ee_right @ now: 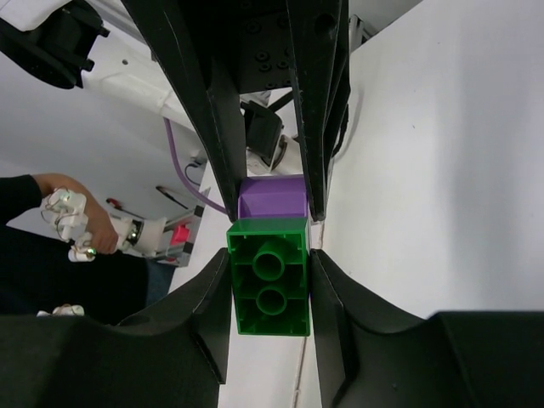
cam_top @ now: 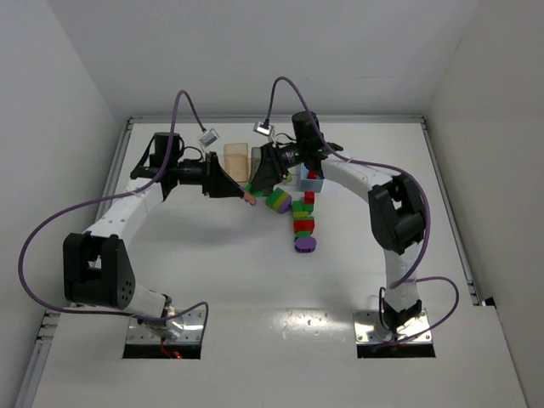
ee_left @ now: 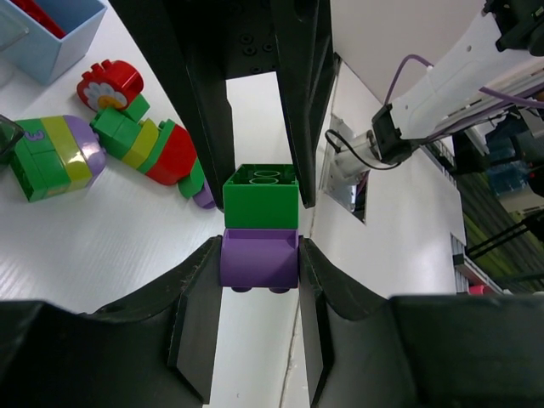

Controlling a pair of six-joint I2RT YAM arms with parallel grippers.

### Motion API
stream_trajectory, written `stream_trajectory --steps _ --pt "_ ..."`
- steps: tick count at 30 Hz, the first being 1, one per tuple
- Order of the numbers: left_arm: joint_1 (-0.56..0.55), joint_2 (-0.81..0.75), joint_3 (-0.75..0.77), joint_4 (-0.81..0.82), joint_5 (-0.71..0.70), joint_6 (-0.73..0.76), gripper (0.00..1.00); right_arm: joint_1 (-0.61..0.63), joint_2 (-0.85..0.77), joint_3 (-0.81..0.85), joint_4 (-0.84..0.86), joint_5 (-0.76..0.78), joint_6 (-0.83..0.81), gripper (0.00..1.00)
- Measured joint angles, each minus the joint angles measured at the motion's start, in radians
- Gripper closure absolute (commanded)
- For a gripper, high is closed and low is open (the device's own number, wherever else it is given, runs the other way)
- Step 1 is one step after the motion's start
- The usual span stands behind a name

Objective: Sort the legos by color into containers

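The left hand [ee_left: 259, 265] pinches a purple brick [ee_left: 259, 255], and the right hand [ee_right: 270, 293] pinches the green brick [ee_right: 270, 276] stuck to it. The pair hangs over the bench [cam_top: 255, 272], toward the middle of its far edge. By this showing, sorting is far from done. Mixed legos [cam_top: 302, 223] lie unsorted just right of the pair, and the light blue bin [ee_left: 55, 42] seems to hold only something red.

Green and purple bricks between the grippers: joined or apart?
Joined: green brick sits flush on purple brick, no gap visible. Left gripper clamps the purple, right gripper the green.
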Motion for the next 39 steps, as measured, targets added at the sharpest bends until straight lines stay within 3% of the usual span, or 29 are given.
stream_trajectory --steps 8,15,20,30,35,39 --pt "0.002 -0.024 -0.049 0.037 -0.024 -0.002 0.90 -0.009 0.006 0.012 -0.035 0.024 -0.024 0.77" --pt "0.047 -0.121 -0.156 -0.043 -0.051 0.053 0.90 -0.059 0.062 0.161 -0.090 0.140 -0.051 0.79" --pt "0.111 -0.182 -0.160 -0.089 -0.140 0.100 0.90 -0.070 0.093 0.265 -0.155 0.280 -0.109 0.79" --pt "0.175 -0.354 -0.175 -0.027 -0.497 0.039 0.90 0.038 0.225 0.402 -0.307 0.707 -0.228 0.79" --pt "0.180 -0.354 -0.184 -0.014 -0.565 0.008 0.90 0.083 0.316 0.469 -0.340 0.839 -0.282 0.79" --pt "0.180 -0.354 -0.188 -0.014 -0.583 -0.003 0.90 0.091 0.358 0.493 -0.359 0.918 -0.319 0.71"
